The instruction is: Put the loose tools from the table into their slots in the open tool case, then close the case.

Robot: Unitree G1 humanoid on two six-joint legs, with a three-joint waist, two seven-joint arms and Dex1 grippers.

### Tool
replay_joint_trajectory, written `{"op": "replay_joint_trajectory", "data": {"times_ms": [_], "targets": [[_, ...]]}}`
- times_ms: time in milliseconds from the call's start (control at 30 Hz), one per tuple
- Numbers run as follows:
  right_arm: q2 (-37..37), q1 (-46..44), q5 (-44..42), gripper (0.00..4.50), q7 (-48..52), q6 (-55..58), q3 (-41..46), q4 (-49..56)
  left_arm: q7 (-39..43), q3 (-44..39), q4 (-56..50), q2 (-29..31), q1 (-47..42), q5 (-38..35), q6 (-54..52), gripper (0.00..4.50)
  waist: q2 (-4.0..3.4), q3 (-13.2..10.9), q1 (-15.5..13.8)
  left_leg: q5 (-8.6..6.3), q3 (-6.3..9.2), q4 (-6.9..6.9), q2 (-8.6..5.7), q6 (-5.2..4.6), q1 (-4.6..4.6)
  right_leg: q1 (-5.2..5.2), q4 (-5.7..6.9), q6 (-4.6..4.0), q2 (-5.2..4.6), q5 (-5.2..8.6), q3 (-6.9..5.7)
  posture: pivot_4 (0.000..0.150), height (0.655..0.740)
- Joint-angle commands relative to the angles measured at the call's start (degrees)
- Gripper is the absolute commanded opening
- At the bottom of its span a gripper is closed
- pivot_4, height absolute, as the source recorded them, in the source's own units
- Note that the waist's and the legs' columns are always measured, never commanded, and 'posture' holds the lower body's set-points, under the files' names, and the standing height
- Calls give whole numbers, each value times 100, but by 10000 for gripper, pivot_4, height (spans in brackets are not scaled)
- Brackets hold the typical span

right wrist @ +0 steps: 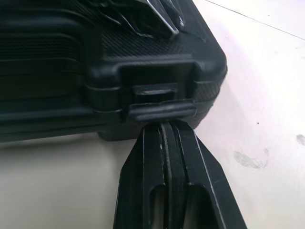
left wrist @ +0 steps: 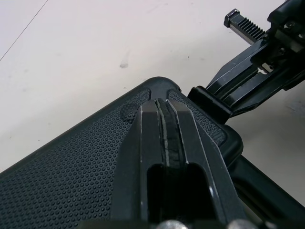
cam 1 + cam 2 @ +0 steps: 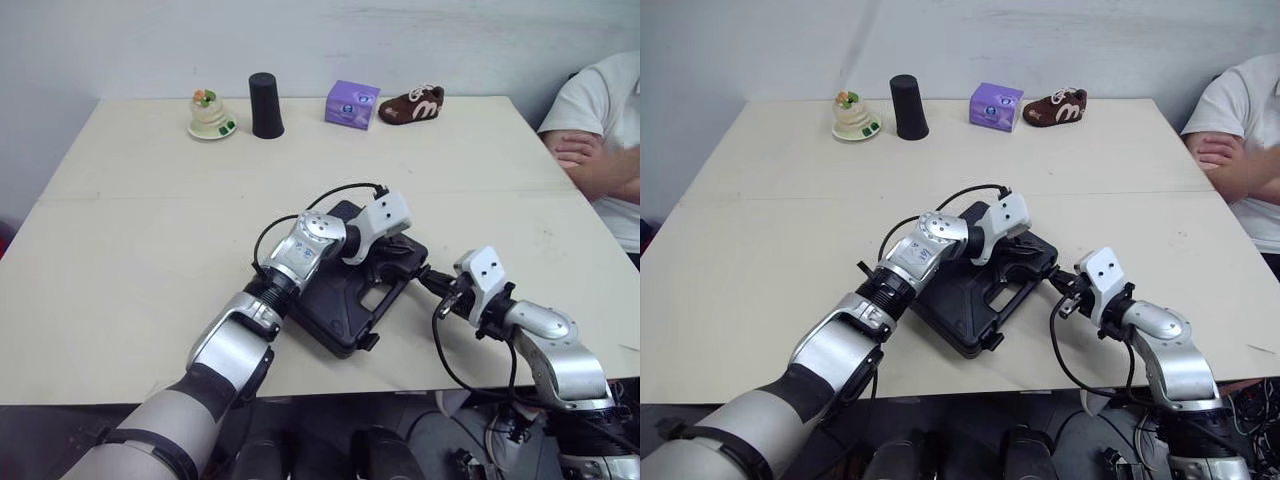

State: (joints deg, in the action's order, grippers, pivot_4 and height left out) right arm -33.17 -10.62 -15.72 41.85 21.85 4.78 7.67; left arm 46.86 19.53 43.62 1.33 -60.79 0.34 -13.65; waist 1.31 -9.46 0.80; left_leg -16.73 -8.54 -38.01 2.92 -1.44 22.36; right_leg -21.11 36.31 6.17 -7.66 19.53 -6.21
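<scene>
Lying beneath left gripper [image 2: 166,102], tool case [image 3: 338,315] touches right gripper [image 1: 164,125].

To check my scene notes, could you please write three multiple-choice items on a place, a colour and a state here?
1. The left gripper rests: A on the case; B on a chair; C on the floor.
2. The box is: A red; B purple; C green.
3. The case is: A wide open; B half open; C shut.
A: its tips sit on the lid. B: it is purple, beside the shoe. C: the lid is down, with the right gripper at the latch.
</scene>
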Motion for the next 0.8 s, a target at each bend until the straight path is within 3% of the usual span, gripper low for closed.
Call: {"op": "replay_joint_trajectory", "data": {"times_ms": [33, 800], "targets": [[-61, -119, -259, 0, 131, -12, 95, 539, 79, 514, 594, 82, 548, 554, -500, 101, 4, 5, 9, -3, 0, 1, 1, -3, -1, 2, -3, 0, 0, 0, 0, 1500, 7400], [111, -429, -142, 0, 69, 444, -395, 757, 7, 660, 728, 283, 666, 756, -493, 101, 41, 77, 115, -65, 8, 5, 60, 15, -59, 67, -41, -22, 19, 11, 4, 1500, 7400]]}}
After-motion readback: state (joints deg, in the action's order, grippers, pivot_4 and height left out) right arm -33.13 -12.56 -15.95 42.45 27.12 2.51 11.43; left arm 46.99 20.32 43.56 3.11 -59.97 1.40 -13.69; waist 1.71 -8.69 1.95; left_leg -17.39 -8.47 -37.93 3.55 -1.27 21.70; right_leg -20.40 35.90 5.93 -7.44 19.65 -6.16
